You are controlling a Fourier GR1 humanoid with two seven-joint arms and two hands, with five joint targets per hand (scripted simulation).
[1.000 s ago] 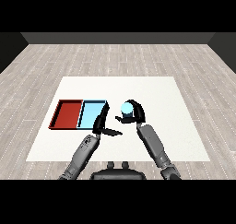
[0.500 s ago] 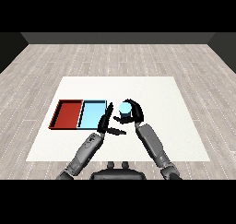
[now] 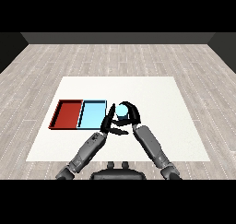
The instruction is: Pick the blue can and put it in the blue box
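A white worktop [image 3: 156,98] is shown from above. A red tray [image 3: 68,114] and a light blue tray [image 3: 92,114] are laid touching side by side, left of centre. The blue can [image 3: 121,110] is held just right of the blue tray, enclosed by the curled fingers of the right hand [image 3: 130,113]. The left hand [image 3: 109,120] is seen beside it, fingers straight and spread.

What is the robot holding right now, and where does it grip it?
The right hand holds the blue can, its fingers curled round the can's side. The left hand is beside it with straight fingers and holds nothing.
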